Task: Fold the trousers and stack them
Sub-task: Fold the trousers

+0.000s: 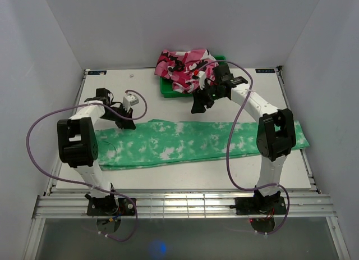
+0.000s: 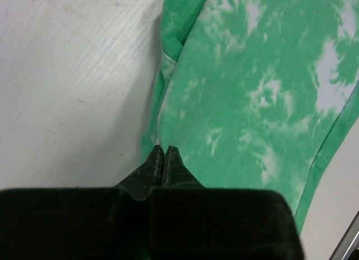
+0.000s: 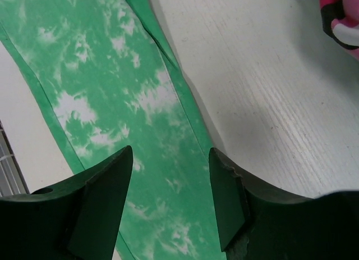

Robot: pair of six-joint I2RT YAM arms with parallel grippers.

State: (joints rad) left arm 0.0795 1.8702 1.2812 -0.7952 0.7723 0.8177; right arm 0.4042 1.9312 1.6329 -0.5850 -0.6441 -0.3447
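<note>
Left gripper (image 2: pixel 162 154) closest in its wrist view: jaws clenched tip to tip, the trousers' far edge pinched between them, near the left end. Trousers spread flat, lengthwise across the white table (image 1: pixel 140 83). Right arm's elbow (image 1: pixel 276 133) blocks part of their right end. Right gripper (image 3: pixel 169 153) spread wide, empty, above their far edge. Behind it: green bin (image 1: pixel 166 87) holding pink patterned cloth (image 1: pixel 182 66).

Beyond the trousers (image 1: pixel 185 141), a strip of bare table (image 1: pixel 162 107) gave passage; farther beyond them, the green bin (image 1: pixel 166 90) heaped with pink cloth (image 1: pixel 182 66) blocked the way.
</note>
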